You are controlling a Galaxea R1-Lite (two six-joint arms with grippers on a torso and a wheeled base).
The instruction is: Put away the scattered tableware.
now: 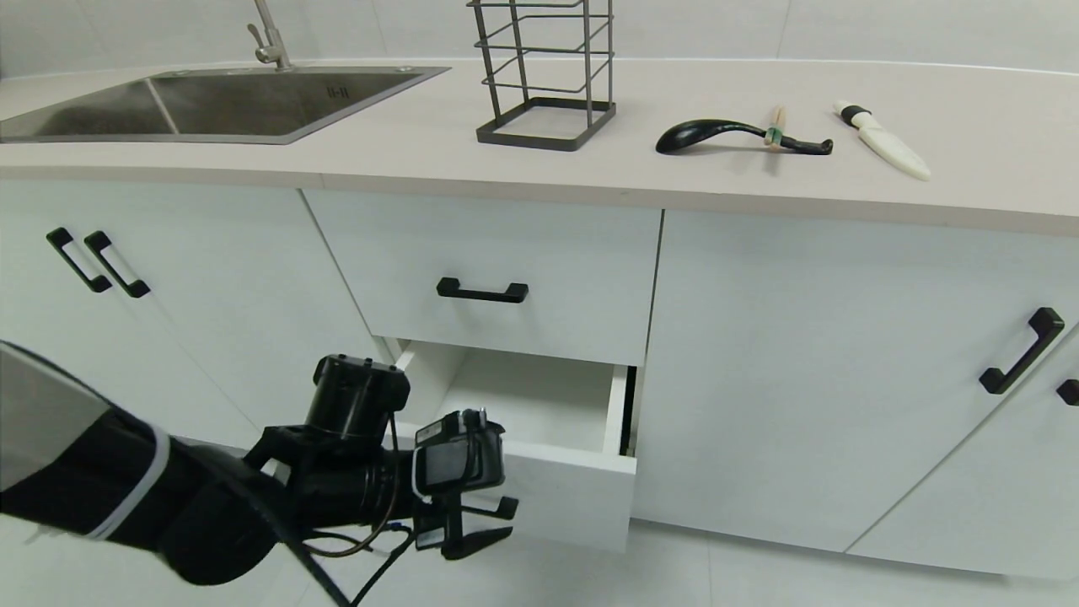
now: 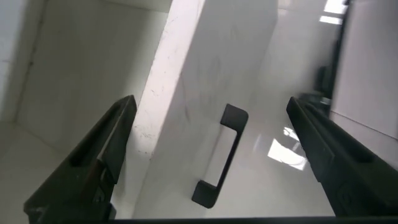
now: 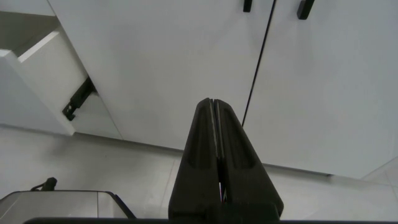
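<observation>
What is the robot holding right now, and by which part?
Nothing. The left gripper is open, facing the handle of the open drawer without touching it; the right gripper is shut and empty.

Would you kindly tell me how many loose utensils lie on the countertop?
3, all right of the dark wire rack: a black curved spoon, a wooden stick with a green band crossing its handle, and a white knife farthest right.

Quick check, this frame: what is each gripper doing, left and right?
Left gripper: open, empty, facing the drawer handle.
Right gripper: shut, holding nothing.
</observation>
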